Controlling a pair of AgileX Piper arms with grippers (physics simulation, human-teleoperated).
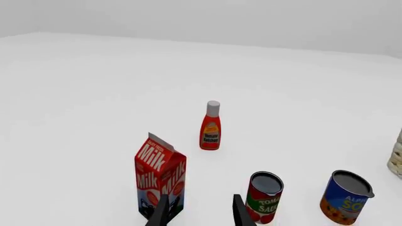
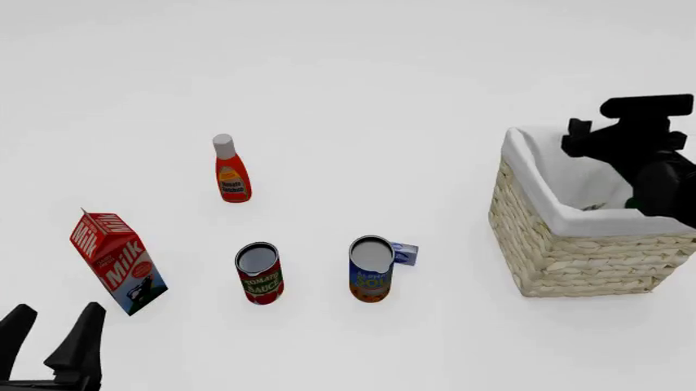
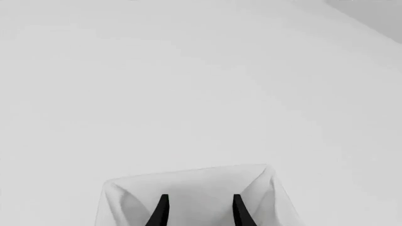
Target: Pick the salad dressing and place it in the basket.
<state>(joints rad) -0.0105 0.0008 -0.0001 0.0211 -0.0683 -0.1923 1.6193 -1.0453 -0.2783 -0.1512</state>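
The left gripper (image 2: 49, 338) sits nearest the camera at the lower left corner of the front view, its two dark fingers spread apart with nothing between them. Just above it stands the milk carton (image 2: 117, 261), red and white, leaning a little toward the left of the frame. To its right, in the lower middle, stand two cans side by side: the tomato sauce can (image 2: 260, 273) with a red and green label, and the blue and orange soup can (image 2: 371, 268). A small blue and white object (image 2: 405, 253) shows just behind the soup can, touching its right side; what it is cannot be told. Above the cans, left of centre, the red ketchup bottle (image 2: 230, 169) with a white cap stands upright and well apart from everything else.

The basket (image 2: 576, 248) fills the right side of the frame, woven and straw-coloured with a white cloth lining. The right gripper (image 3: 198, 212) hangs over its opening; in the right wrist view its fingers are set apart, empty, above the white lining. A small green and yellow bit (image 2: 594, 207) shows inside the basket near the front rim, likely the salad dressing, though most of it is hidden.
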